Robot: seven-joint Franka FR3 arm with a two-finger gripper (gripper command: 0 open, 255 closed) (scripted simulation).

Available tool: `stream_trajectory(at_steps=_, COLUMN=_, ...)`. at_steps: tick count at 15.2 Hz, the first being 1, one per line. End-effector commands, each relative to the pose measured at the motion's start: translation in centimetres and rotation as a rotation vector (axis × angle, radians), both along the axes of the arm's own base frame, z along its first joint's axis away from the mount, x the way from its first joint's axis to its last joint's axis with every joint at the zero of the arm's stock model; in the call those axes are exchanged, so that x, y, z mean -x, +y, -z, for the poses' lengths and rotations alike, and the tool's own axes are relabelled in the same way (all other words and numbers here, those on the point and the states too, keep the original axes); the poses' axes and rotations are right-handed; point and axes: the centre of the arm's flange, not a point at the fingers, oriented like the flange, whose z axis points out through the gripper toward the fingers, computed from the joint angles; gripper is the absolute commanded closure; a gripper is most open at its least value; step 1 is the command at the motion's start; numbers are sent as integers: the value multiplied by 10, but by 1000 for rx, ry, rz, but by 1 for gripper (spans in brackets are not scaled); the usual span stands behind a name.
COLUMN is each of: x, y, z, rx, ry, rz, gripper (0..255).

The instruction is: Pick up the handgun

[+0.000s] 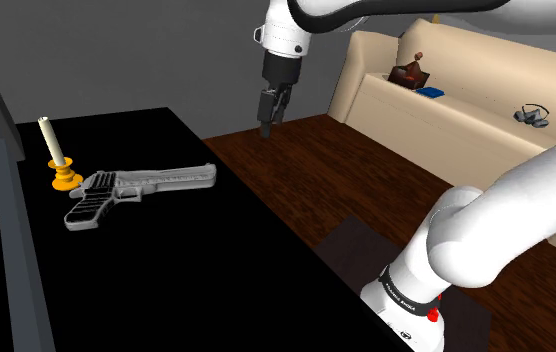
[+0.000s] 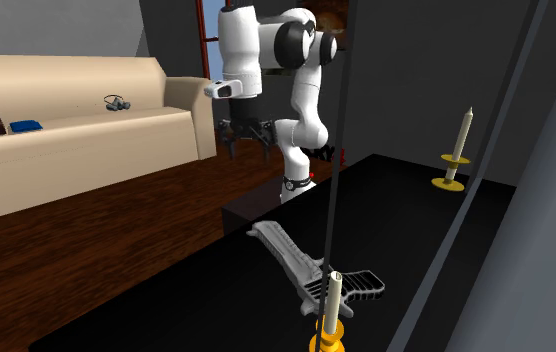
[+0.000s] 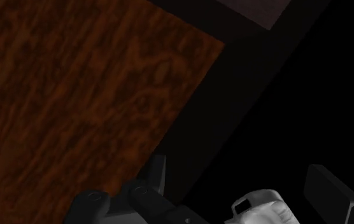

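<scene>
Approach step, we think. Tool [image 1: 265,126] wide, empty, up over floor off tabletop [image 1: 166,290] edge. Gun [image 1: 138,188] flat on tabletop, just beside candle [image 1: 50,142], well apart from tool. Next we need: swing over gun, align across barrel, descend.

Exterior views face oppositely across the table [image 1: 186,275].
</scene>
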Motion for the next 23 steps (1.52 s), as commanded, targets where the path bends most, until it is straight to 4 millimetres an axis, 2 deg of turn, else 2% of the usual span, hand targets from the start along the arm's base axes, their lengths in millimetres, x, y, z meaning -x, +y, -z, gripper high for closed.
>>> stream_trajectory(at_steps=1, x=-15, y=19, z=10, rx=12, ry=-5, rz=-71, gripper=0)
stream_trajectory(at_steps=6, x=-51, y=74, z=31, rx=42, ry=-18, rz=-242, gripper=0)
stream_trajectory(at_steps=11, x=-77, y=133, z=53, rx=72, ry=-30, rz=-414, gripper=0)
stream_trajectory(at_steps=16, x=-94, y=195, z=77, rx=102, ry=-42, rz=-585, gripper=0)
stream_trajectory(at_steps=20, x=-99, y=246, z=97, rx=126, ry=-52, rz=-722, gripper=0)
stream_trajectory(at_steps=23, x=-99, y=250, z=109, rx=127, ry=-53, rz=-731, gripper=0)
